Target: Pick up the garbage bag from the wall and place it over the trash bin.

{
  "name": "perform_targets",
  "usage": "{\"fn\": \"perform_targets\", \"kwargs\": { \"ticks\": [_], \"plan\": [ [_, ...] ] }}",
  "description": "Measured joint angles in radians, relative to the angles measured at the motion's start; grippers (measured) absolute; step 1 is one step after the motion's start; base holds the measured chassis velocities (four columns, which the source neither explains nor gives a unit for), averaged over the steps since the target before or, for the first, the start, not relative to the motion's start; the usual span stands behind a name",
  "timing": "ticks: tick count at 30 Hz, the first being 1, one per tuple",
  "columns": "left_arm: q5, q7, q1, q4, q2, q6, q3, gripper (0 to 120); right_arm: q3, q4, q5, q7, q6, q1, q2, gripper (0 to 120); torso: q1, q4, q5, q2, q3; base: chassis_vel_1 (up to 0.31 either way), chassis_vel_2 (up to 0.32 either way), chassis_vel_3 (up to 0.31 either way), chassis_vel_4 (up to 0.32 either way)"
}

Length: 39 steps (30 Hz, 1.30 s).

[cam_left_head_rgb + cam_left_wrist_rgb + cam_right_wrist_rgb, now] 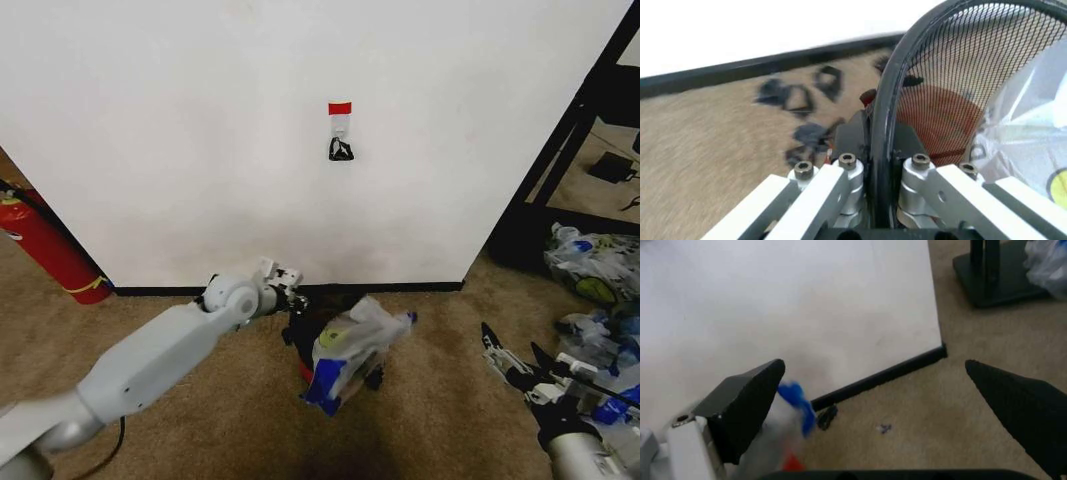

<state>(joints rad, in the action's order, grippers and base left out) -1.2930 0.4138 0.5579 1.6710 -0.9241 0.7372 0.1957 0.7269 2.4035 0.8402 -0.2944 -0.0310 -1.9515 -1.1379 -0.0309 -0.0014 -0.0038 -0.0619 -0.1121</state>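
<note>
Left gripper: fingers clamped on the rim of the small round black mesh trash bin with red base. Thin translucent white garbage bag with blue handles: draped over that bin, just right of those fingers, below the plain white wall. Right gripper: fingers spread wide, gripping nothing, well right of the bag.

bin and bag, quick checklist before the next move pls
1. Left gripper clamped on the bin rim: ok.
2. Bag off the wall hook: ok.
3. Bag pulled around the bin rim: not ok, it sits bunched on the bin's right side.
4. Right gripper open, holding nothing: ok.
5. Bin upright: cannot tell, the bag covers it in the head view.
</note>
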Motion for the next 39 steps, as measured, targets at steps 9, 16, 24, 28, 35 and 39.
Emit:
{"fn": "perform_targets", "kwargs": {
  "ticks": [9,16,24,28,35,39],
  "plan": [
    [-0.194,0.333,0.269,0.198,0.006,-0.084,-0.231,3,-0.085,-0.009,-0.007,-0.090,-0.095,0.071,0.010,100,0.000,0.0001,-0.0002,0.000,0.000,0.000,0.000,0.000,0.000],
    [-0.056,0.351,0.410,0.278,-0.063,-0.196,-0.272,3,-0.135,-0.006,-0.019,-0.084,-0.120,0.101,0.044,100,0.000,-0.0001,-0.0002,0.000,0.000,0.000,0.000,0.000,0.000],
    [0.130,0.359,0.489,0.272,-0.169,-0.272,-0.230,3,-0.166,-0.006,-0.028,-0.078,-0.167,0.136,0.122,100,0.000,0.0000,-0.0001,0.000,0.000,0.000,0.000,0.000,0.000],
    [0.190,0.357,0.505,0.268,-0.182,-0.274,-0.211,3,-0.167,-0.011,-0.029,-0.079,-0.172,0.134,0.125,100,0.000,-0.0002,0.0000,0.000,0.000,0.000,0.000,0.000,0.000],
    [0.239,0.341,0.518,0.238,-0.186,-0.269,-0.191,3,-0.171,-0.012,-0.030,-0.086,-0.180,0.134,0.124,100,0.000,0.0000,0.0001,0.000,0.000,0.000,0.000,0.000,0.000],
    [0.247,0.361,0.524,0.235,-0.202,-0.232,-0.195,3,-0.163,-0.007,-0.023,-0.100,-0.183,0.130,0.131,100,0.000,0.0002,0.0002,0.000,0.000,0.000,0.000,0.000,0.000]
  ]
}}
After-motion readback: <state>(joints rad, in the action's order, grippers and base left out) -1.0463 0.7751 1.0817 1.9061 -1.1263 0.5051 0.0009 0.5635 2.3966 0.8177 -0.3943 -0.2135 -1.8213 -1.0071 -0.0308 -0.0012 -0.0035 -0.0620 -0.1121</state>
